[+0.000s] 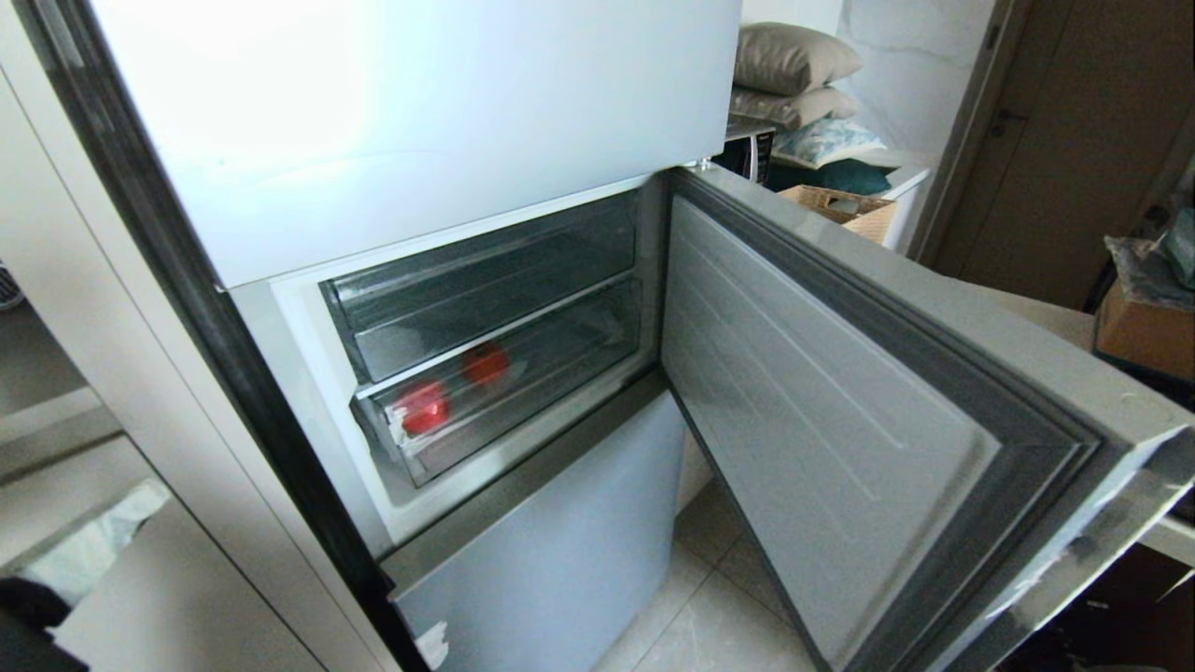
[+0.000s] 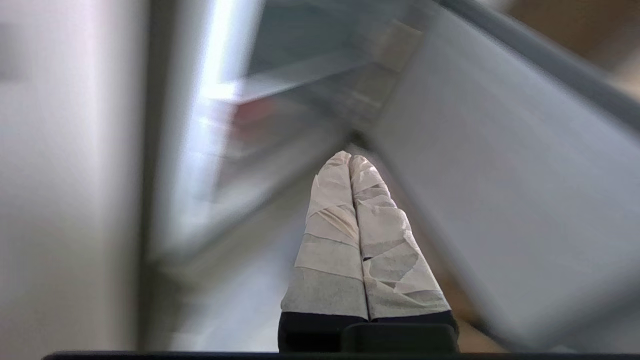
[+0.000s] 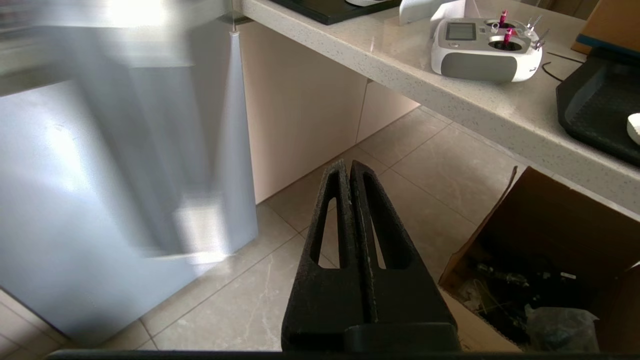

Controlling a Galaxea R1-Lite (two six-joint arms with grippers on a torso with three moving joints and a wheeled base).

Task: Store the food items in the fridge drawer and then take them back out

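Two food items (image 1: 423,408) (both red) lie inside one fridge drawer (image 1: 509,387).

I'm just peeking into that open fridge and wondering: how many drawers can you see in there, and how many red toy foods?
Clear drawers: 2, the upper drawer and the lower drawer
Red toy foods: 2, the left one and the right one, both behind the lower drawer's front
Total: 4
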